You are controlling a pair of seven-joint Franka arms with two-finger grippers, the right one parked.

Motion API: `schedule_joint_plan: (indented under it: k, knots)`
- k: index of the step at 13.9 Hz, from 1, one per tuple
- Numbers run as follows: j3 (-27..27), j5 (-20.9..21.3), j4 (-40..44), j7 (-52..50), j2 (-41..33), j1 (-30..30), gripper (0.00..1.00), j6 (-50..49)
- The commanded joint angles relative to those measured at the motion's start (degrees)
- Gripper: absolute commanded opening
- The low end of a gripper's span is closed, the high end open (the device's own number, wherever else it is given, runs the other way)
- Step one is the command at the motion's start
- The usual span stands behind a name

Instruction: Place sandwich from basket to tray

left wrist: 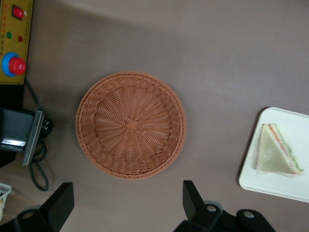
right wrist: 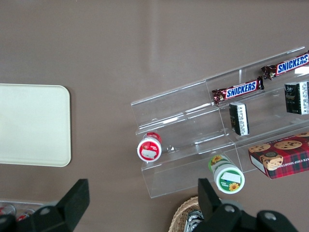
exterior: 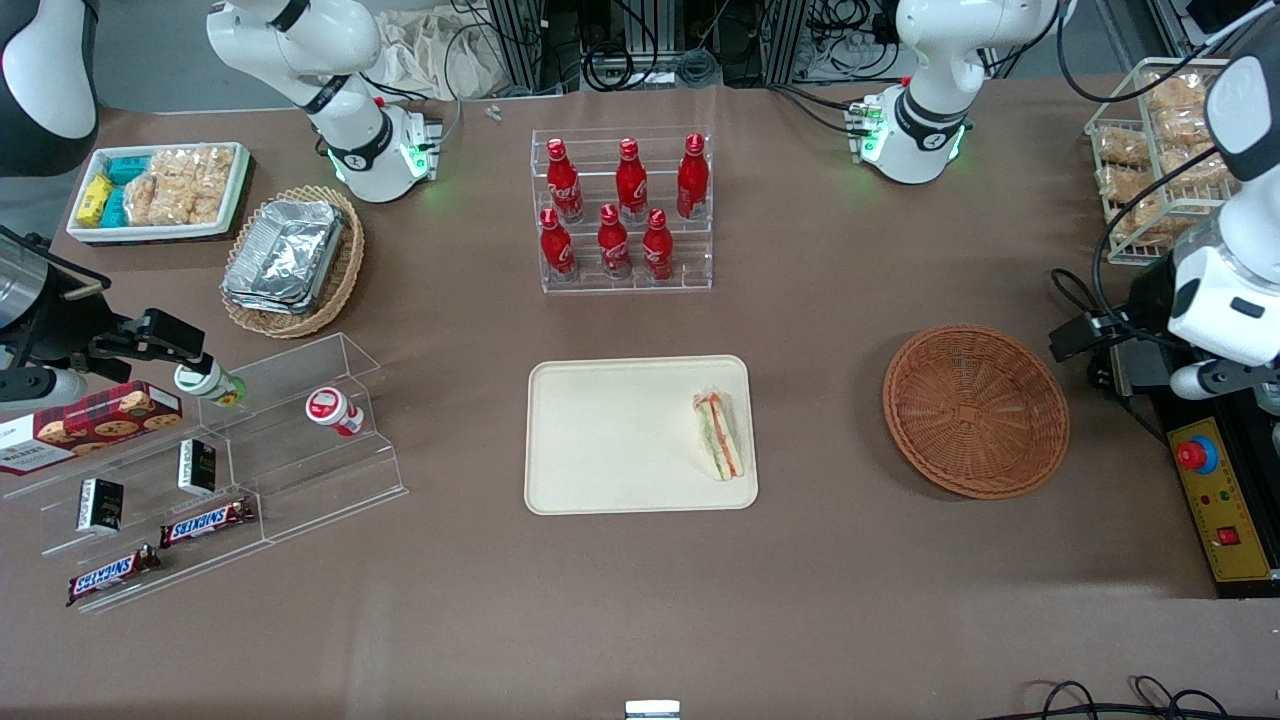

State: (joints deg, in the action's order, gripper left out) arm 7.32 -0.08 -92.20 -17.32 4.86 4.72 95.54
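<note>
The sandwich [exterior: 718,435] lies on the cream tray [exterior: 600,440], at the tray's end nearest the basket. It also shows in the left wrist view [left wrist: 277,152], on the tray's corner [left wrist: 289,186]. The round reddish-brown basket [exterior: 975,410] stands empty on the table beside the tray, toward the working arm's end; the left wrist view shows its bare weave [left wrist: 130,124]. My left gripper [left wrist: 126,193] is open and empty, held high above the table just off the basket's rim, at the working arm's end [exterior: 1088,338].
A clear rack of red bottles [exterior: 622,210] stands farther from the front camera than the tray. A yellow control box with a red stop button [exterior: 1225,500] lies beside the basket. A clear snack shelf [exterior: 220,450], a tan foil basket [exterior: 293,258] and a white bin [exterior: 160,190] sit toward the parked arm's end.
</note>
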Motion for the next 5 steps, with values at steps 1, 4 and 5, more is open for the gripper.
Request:
schedule_joint_plan:
  k: [1,4,5]
  knots:
    - [0.76,-0.53,0.26,1.06,-0.21,2.05,1.0,-1.94]
    - [0.76,0.35,1.76,1.15,1.11,2.14,1.0,-1.94]
    - [0.68,0.52,1.85,1.15,1.12,2.14,1.0,-1.85]
